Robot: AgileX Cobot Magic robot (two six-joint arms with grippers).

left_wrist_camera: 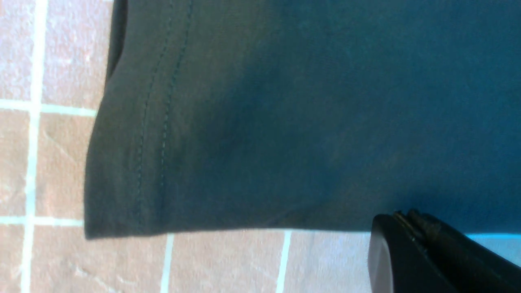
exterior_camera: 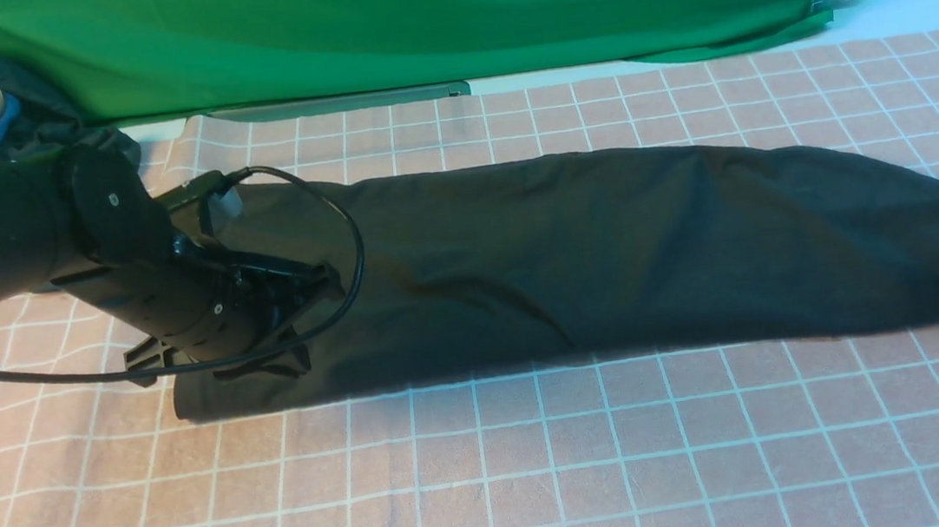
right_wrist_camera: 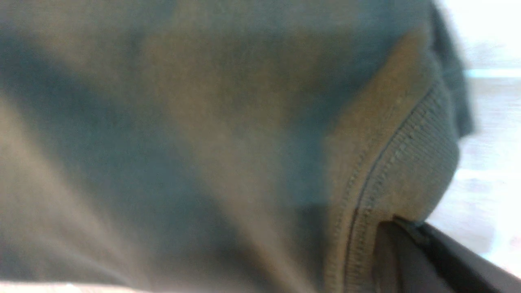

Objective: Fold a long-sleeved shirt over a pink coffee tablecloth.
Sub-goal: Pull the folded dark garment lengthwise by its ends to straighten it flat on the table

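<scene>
Right gripper (right_wrist_camera: 407,221) has the shirt's end
The right gripper is pinched shut on the end of the dark shirt (exterior_camera: 608,258), and the shirt runs long and thin from there toward the left gripper (left_wrist_camera: 403,215). That one is shut too, just by the near edge at the other end (I can't see any cloth in it). The right one is nearer its end, and the next move likely lets go of that end, over the pink tablecloth (exterior_camera: 502,487).
</scene>
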